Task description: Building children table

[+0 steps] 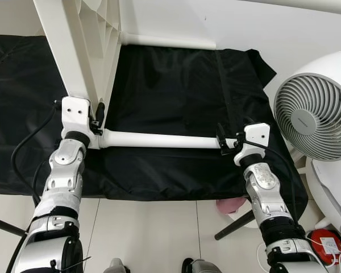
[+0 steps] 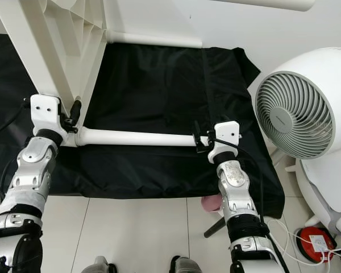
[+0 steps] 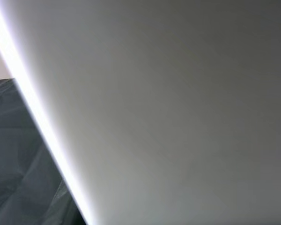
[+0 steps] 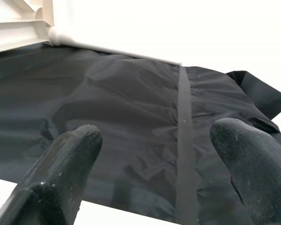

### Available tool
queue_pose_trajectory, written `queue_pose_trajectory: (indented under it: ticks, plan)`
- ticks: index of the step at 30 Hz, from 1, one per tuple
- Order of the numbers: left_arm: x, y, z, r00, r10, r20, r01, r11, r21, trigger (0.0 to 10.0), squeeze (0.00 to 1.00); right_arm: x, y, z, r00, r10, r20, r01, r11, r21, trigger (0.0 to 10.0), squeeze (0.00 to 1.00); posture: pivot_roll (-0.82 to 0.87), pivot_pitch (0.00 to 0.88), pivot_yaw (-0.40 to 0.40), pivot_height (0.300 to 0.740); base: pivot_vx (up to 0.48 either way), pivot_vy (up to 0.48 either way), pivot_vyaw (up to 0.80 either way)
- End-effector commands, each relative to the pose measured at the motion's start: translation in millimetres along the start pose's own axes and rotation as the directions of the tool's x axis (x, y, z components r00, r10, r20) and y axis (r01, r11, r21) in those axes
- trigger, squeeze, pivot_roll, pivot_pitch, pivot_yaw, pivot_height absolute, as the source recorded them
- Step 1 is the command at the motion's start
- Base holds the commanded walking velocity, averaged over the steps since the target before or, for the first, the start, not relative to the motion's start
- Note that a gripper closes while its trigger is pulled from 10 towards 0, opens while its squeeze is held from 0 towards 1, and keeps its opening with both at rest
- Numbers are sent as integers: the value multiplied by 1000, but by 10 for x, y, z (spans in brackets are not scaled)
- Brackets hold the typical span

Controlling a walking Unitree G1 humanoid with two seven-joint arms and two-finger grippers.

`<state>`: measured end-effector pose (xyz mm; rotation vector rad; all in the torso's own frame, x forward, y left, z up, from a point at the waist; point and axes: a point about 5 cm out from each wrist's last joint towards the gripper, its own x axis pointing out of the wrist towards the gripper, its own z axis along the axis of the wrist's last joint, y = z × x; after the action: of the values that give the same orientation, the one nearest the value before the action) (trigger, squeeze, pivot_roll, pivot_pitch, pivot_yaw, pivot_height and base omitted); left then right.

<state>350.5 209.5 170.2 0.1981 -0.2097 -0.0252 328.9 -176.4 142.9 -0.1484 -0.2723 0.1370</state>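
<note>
A white children's table lies on its side on a black cloth (image 1: 170, 85). Its tabletop (image 1: 74, 51) stands upright at the left, underside ribs facing right. The near leg (image 1: 159, 139) runs horizontally to the right from the tabletop's lower corner, and a far leg (image 1: 167, 41) lies parallel behind it. My left gripper (image 1: 98, 116) is pressed against that lower corner, where the near leg joins; the white surface (image 3: 178, 117) is very close in the left wrist view. My right gripper (image 1: 223, 142) is at the near leg's free end, open, with its fingers (image 4: 70, 154) spread wide over the cloth.
A white round fan (image 1: 315, 108) stands close on the right beside the cloth. A red device with cables (image 1: 327, 244) lies on the floor at the lower right. Something pink (image 1: 230, 205) sits under the cloth's front edge. White tiled floor (image 1: 153, 233) runs in front.
</note>
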Motion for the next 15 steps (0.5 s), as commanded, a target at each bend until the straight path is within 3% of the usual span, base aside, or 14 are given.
queue_pose_trajectory:
  ticks: [1,4,8,9,10,12,13,15]
  plan:
    - [-155,328,-28,862,507,8,-507,861,43,0,0,-29,-10,-31,1000,-8,-21,8,1000,4,10000,0,-103,102,7,740,0,0,0]
    - [-404,594,-29,850,526,23,-526,846,85,0,0,-47,-33,-39,1000,-12,-26,12,1000,0,10000,0,-94,113,11,740,0,0,0]
    - [-492,672,-18,846,532,31,-533,841,100,0,0,-54,-41,-42,1000,-12,-28,12,1000,-1,10000,0,-83,120,9,740,0,0,0]
    - [-588,784,-6,840,541,37,-541,832,121,0,0,-55,-42,-49,999,-10,-31,10,1000,-2,10000,0,-77,120,6,740,0,0,0]
    - [-588,784,-6,840,541,37,-541,832,121,0,0,-55,-42,-49,999,-10,-31,10,1000,-2,10000,0,-77,120,6,740,0,0,0]
    - [-710,1005,61,838,541,68,-545,823,162,0,0,-32,-22,-49,999,1,-34,-1,1000,-1,10000,0,-64,124,-5,740,0,0,0]
    - [-710,1005,61,838,541,68,-545,823,162,0,0,-32,-22,-49,999,1,-34,-1,1000,-1,10000,0,-64,124,-5,740,0,0,0]
    - [-734,1187,148,842,528,108,-539,820,192,0,0,-3,-5,-38,999,11,-32,-11,1000,1,10000,0,-64,124,-5,740,0,0,0]
